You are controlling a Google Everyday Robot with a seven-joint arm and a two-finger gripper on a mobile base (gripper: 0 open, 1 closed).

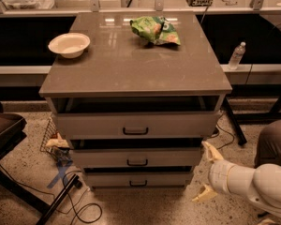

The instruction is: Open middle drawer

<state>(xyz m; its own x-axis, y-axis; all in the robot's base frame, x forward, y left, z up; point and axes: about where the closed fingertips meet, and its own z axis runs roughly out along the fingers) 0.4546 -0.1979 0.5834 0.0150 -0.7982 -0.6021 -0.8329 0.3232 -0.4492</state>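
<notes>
The middle drawer (107,158) is the light-grey front of medium height in the cabinet, with a small dark bar handle (137,162) at its centre. A taller drawer front (178,124) lies above it and a slimmer one (107,179) below. A dark gap shows above each front. My gripper (207,172) hangs low at the right, just off the cabinet's right edge, level with the middle and bottom drawers. Its two pale fingers (211,152) are spread open and hold nothing. It touches no handle.
A white bowl (69,44) and a green chip bag (155,30) lie on the cabinet top (131,69). A water bottle (236,56) stands on the ledge at the right. A dark chair (4,135) and floor cables (79,210) are at the left, and a brown shape (274,142) at the right.
</notes>
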